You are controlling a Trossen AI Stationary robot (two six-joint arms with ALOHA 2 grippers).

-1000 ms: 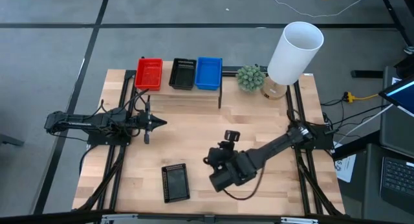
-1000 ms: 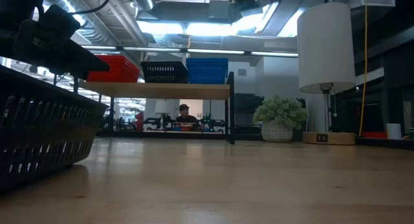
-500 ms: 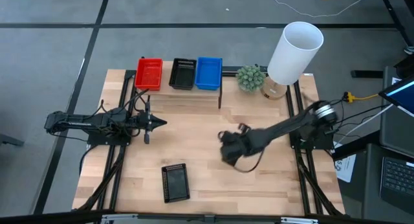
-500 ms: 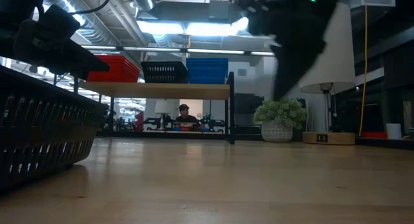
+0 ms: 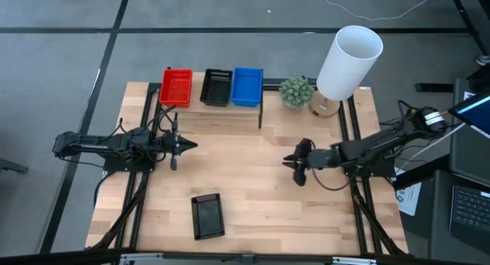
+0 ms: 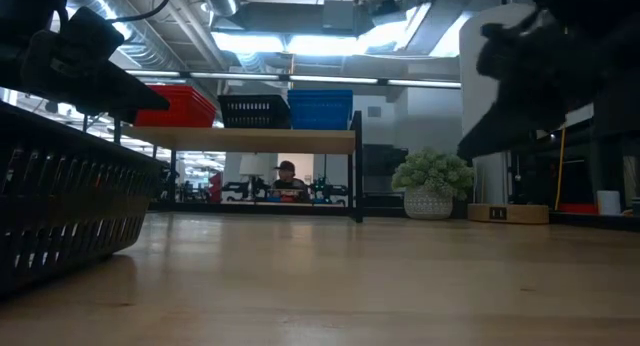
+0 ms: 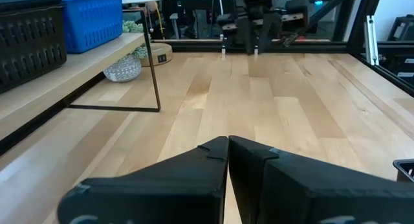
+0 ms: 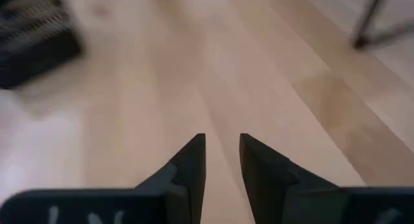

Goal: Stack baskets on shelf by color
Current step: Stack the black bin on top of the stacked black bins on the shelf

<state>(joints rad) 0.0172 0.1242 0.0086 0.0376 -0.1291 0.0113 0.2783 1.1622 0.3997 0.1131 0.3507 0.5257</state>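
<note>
The shelf (image 5: 214, 112) stands at the table's far edge. On its plank sit the red baskets (image 5: 176, 87), the black baskets (image 5: 216, 87) and the blue baskets (image 5: 247, 87), side by side. One more black basket (image 5: 207, 216) lies flat on the tabletop near the near edge, and looms large in the low view (image 6: 60, 211). My left gripper (image 5: 191, 145) is shut and hovers over the table's left half. My right gripper (image 5: 291, 160) hangs over the right half with a narrow gap between its fingers (image 8: 222, 156), holding nothing.
A white lamp (image 5: 346, 62) and a small potted plant (image 5: 296, 92) stand at the far right corner beside the shelf. Bare wood lies between the two grippers and in front of the shelf. A person (image 6: 286, 176) shows in the room far behind the shelf.
My right gripper has drawn back from beside the lone black basket, swinging toward the table's right edge and somewhat toward the far edge. The black basket has stayed where it lay. My left arm has kept still.
</note>
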